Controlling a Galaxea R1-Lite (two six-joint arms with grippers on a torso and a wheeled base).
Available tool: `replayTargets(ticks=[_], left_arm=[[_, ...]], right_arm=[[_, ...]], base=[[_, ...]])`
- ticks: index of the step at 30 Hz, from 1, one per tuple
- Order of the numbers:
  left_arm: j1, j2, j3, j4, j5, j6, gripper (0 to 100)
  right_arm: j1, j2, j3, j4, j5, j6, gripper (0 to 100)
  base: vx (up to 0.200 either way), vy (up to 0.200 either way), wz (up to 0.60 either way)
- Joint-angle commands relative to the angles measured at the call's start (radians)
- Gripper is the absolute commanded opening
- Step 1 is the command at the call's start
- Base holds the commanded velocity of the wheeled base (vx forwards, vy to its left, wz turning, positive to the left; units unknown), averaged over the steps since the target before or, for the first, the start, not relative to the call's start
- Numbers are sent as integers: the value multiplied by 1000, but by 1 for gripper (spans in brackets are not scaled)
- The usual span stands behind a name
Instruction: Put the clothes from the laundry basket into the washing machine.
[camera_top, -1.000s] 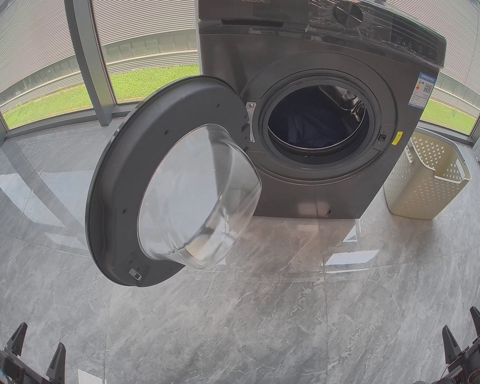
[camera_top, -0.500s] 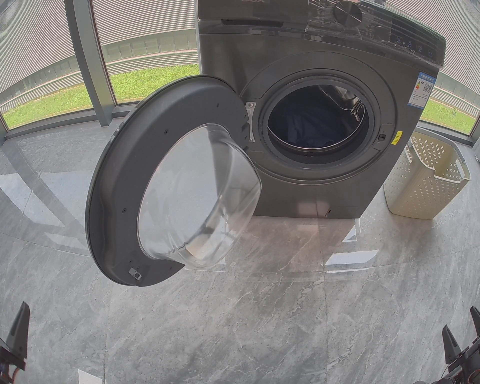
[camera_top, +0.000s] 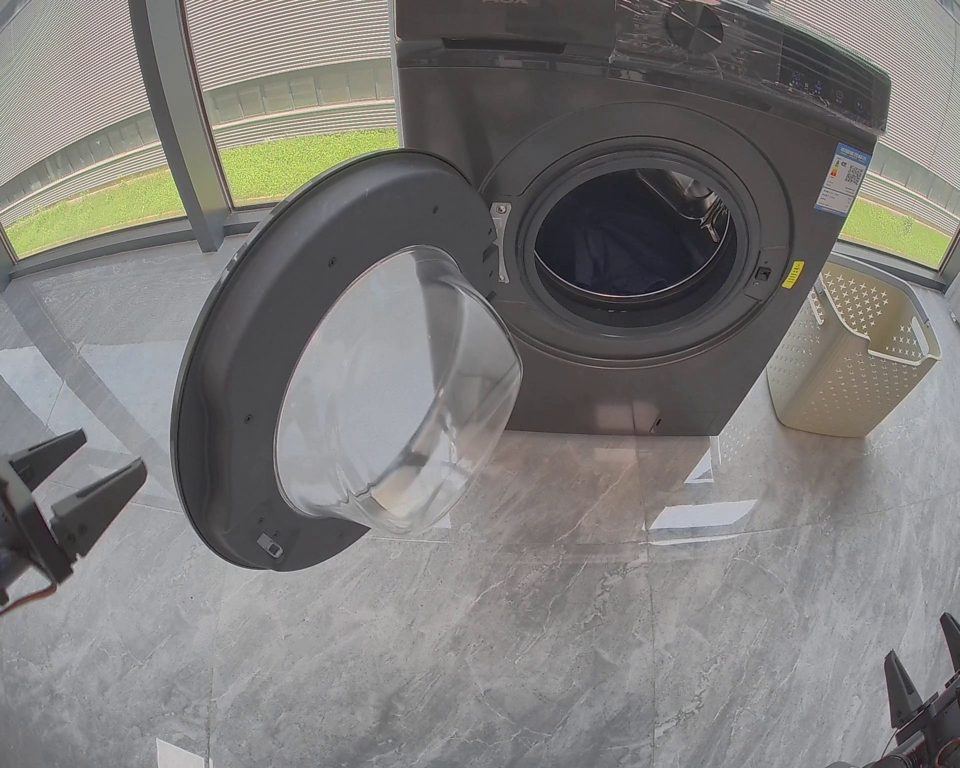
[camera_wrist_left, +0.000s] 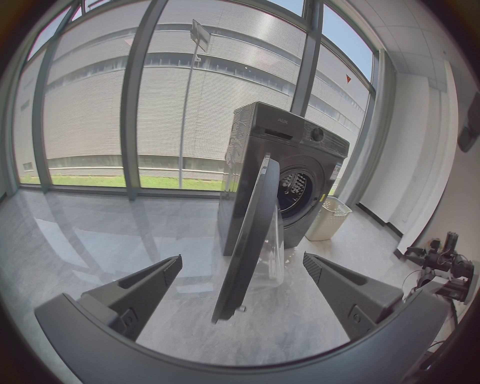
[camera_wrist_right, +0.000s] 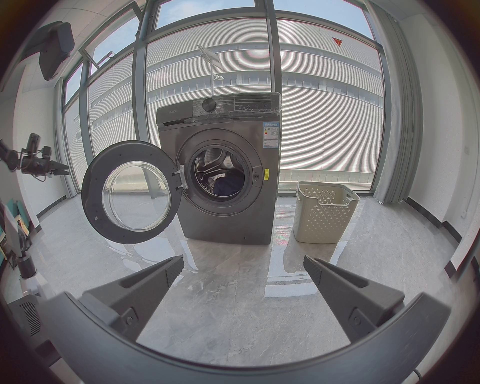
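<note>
The grey washing machine (camera_top: 640, 250) stands ahead with its round door (camera_top: 340, 370) swung wide open to the left. Dark blue clothes (camera_top: 610, 255) lie inside the drum. A cream laundry basket (camera_top: 855, 350) sits on the floor right of the machine; no clothes show in it. My left gripper (camera_top: 85, 470) hangs open at the left, raised to the level of the door's lower edge and apart from it. My right gripper (camera_top: 925, 660) stays low at the bottom right, open, holding nothing. The left wrist view faces the door (camera_wrist_left: 250, 235) edge-on; the right wrist view faces the machine (camera_wrist_right: 225, 170) and basket (camera_wrist_right: 324, 212).
Grey marble floor (camera_top: 560, 620) spreads wide between me and the machine. Tall windows (camera_top: 90, 110) with metal posts run behind the machine. The open door juts far out over the floor on the left side.
My left gripper has risen from the bottom left corner up toward the door's lower left edge. The right gripper, door and basket have not moved.
</note>
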Motion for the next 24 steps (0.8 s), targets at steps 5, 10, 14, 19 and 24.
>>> replayTargets(ticks=[5,10,14,19,24], left_arm=[[-94,337,-123,-128,-71,-8,100],[-218,355,-108,-177,-72,-23,100],[-342,331,-94,-180,-63,-77,100],[-436,251,-63,-180,-57,-106,100],[-410,214,-43,-176,-45,-103,100]], right_arm=[[0,-16,18,0,1,0,100],[0,-16,16,0,1,0,100],[0,-16,18,0,1,0,100],[0,-16,18,0,1,0,100],[0,-16,18,0,1,0,100]], base=[[0,0,0],[0,0,0],[0,0,0],[0,0,0],[0,0,0]])
